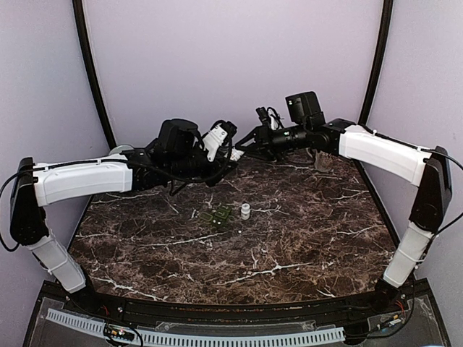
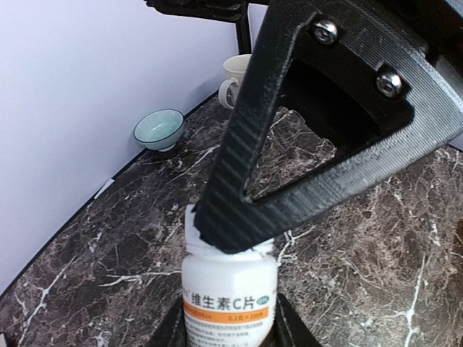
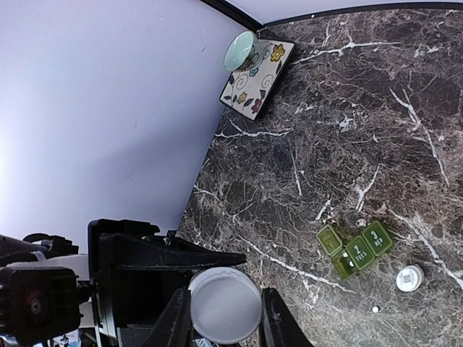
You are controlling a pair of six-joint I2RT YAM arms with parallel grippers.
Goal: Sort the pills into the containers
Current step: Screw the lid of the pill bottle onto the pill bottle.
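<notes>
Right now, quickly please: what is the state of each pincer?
Left pincer: closed on the vitamin C bottle.
Right pincer: closed on the bottle's white cap.

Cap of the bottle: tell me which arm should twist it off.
Right. The right gripper is closed around the cap, a finger on either side, ready to turn it. The left gripper clamps the bottle by its body, so it probably serves best as the steadying hold.
</notes>
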